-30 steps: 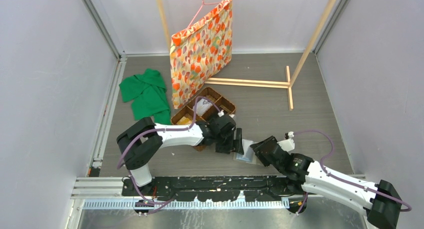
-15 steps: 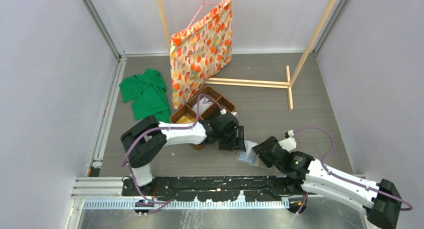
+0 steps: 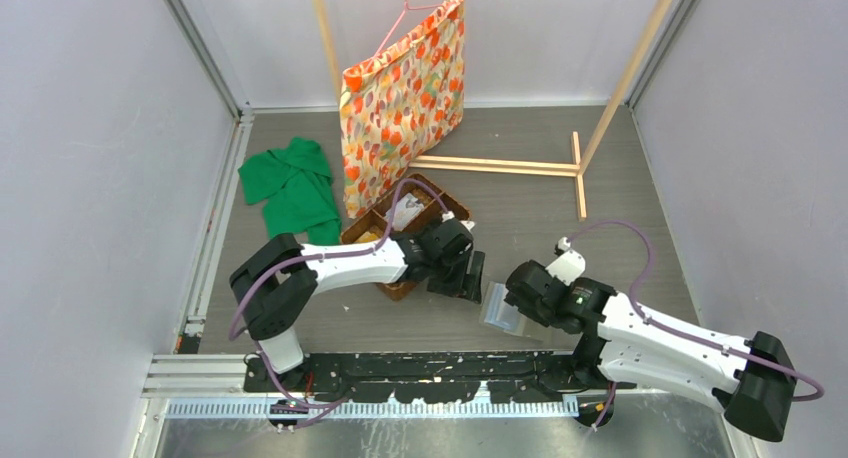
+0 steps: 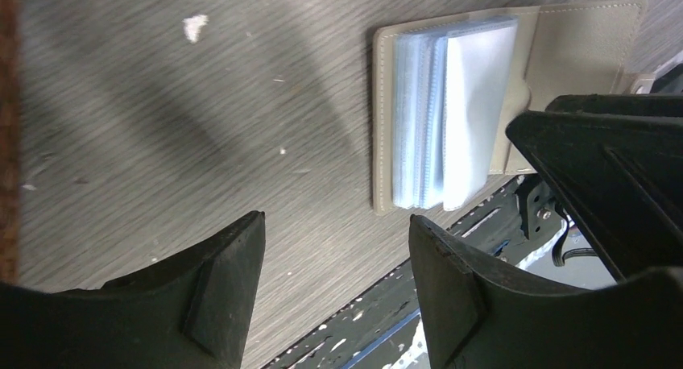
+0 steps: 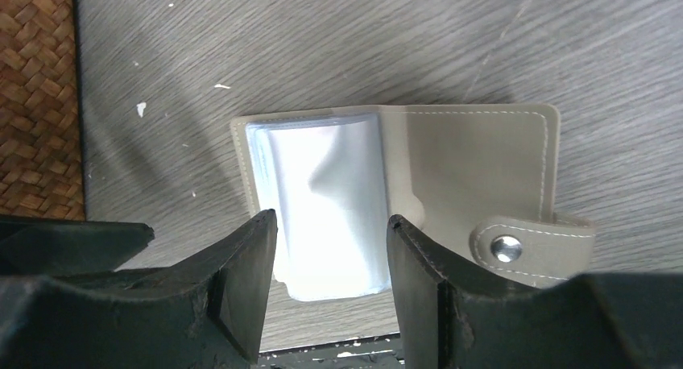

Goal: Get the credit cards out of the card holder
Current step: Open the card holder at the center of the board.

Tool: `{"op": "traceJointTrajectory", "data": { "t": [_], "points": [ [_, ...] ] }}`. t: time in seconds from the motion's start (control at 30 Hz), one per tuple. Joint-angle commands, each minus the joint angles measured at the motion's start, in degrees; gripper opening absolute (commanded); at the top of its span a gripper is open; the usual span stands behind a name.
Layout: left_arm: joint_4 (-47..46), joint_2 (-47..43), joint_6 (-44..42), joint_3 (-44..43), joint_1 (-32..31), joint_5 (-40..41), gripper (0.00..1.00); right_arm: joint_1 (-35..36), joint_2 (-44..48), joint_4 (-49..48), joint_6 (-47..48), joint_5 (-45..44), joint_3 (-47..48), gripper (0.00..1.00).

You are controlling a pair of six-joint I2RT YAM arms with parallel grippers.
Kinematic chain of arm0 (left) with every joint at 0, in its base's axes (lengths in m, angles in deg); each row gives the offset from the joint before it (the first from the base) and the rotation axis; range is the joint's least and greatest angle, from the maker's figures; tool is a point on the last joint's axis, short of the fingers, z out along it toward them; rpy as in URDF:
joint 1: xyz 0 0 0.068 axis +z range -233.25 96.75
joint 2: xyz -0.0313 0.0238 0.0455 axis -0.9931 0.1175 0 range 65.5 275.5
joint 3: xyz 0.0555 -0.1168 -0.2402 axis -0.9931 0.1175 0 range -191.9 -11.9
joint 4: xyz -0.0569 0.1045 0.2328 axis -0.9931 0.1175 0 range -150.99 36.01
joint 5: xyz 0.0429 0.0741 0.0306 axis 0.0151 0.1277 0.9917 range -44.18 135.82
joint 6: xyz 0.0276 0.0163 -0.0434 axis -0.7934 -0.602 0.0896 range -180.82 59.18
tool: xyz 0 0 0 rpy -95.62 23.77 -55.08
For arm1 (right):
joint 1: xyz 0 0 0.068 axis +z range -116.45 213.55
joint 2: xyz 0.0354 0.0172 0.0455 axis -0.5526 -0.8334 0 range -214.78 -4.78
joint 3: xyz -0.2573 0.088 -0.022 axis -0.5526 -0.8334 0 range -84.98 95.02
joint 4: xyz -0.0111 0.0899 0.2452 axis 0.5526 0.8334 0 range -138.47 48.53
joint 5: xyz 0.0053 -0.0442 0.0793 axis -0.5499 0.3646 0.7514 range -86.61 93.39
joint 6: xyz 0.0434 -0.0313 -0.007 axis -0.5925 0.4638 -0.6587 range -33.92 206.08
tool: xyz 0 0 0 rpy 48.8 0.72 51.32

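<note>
The grey card holder (image 3: 497, 309) lies open on the table near the front edge. In the right wrist view its pale panel (image 5: 475, 159) and snap tab (image 5: 506, 246) show. A stack of pale clear sleeves (image 5: 326, 200) lies on its left half, and I cannot make out separate credit cards in it. My right gripper (image 5: 330, 220) is open just above the sleeves' near edge and holds nothing. My left gripper (image 4: 336, 224) is open and empty over bare table, left of the holder (image 4: 572, 43) and its sleeves (image 4: 451, 111). From above, the left gripper (image 3: 468, 276) and right gripper (image 3: 512, 296) flank the holder.
A brown wicker divided basket (image 3: 385, 284) with a white item inside stands just behind the left gripper. A green cloth (image 3: 293, 186) lies at the back left. A patterned bag (image 3: 405, 98) hangs from a wooden rack (image 3: 578, 173). The black front rail (image 3: 420, 368) runs close below the holder.
The right gripper has risen slightly and turned, and still sits over the holder's sleeves. The left gripper has drawn back slightly toward the basket. The holder stays on the table.
</note>
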Motion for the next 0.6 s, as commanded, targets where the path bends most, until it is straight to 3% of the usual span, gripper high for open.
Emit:
{"op": "traceJointTrajectory", "data": {
  "t": [0.0, 0.3, 0.43, 0.57],
  "points": [
    [2.13, -3.41, -2.6, 0.59, 1.95, 0.4, 0.67, 0.22, -2.91, 0.26, 5.55, -1.97, 5.05, 0.58],
    [7.71, -7.01, -4.38, 2.39, 3.23, 4.21, 0.67, 1.18, -12.04, 0.2, 12.07, -0.89, 10.1, 0.59],
    [9.07, -9.6, -4.47, 4.56, 3.89, 6.02, 0.67, 2.65, -18.26, 0.93, 13.83, -1.53, 13.08, 0.7],
    [9.92, -11.31, -5.02, 6.16, 6.15, 6.76, 0.67, 3.46, -23.73, -0.4, 14.5, -0.99, 14.15, 0.72]
  ]
}}
